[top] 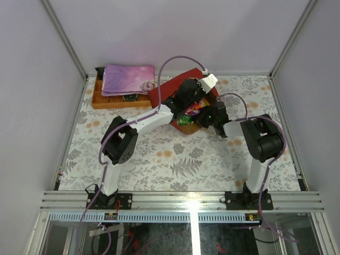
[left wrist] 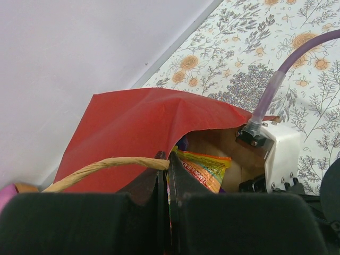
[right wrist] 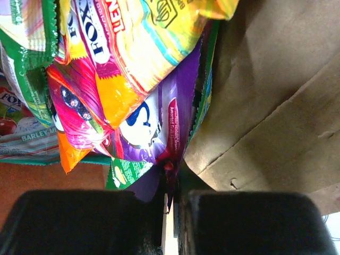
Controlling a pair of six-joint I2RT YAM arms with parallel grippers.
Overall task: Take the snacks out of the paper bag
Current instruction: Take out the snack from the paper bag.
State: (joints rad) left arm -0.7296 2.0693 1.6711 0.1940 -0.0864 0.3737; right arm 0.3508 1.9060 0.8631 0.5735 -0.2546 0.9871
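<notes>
Found paper bag [top: 166,91] lying on its side at far middle of tabletop [top: 175,159], red outside facing up, mouth turned toward near right. Saw snacks [top: 190,112] bunched in that mouth, resting on the brown inner wall, all within the bag's outline.

Caught left tool [left wrist: 163,162] fully closed, fingers pinched on the bag's upper red lip, right beside the looped handle [left wrist: 106,166]. Saw that lip lifted off the lower wall, with kraft inside and a yellow-orange packet [left wrist: 204,169] showing underneath.

Caught right tool [right wrist: 170,183] inside the mouth, fingers clamped on the lower corner of a purple packet [right wrist: 178,106]. Noted the packet sandwiched: kraft wall on one side, stack of other packets on the other. Picked out a magenta packet [right wrist: 79,106] touching it, a yellow packet with red lettering [right wrist: 143,42] overlapping both, and green-edged packets [right wrist: 32,79] further out. Couldn't tell how deep the purple corner sat between the fingers; view blocked by the tool body.

Saw left arm [top: 141,123] stretched from near edge across to the bag's red side, and right arm [top: 260,141] bent in from the right toward the mouth.

Logged wooden tray [top: 106,101] at far left, just beside the bag, with pink-purple cloth [top: 127,78] folded on top.
</notes>
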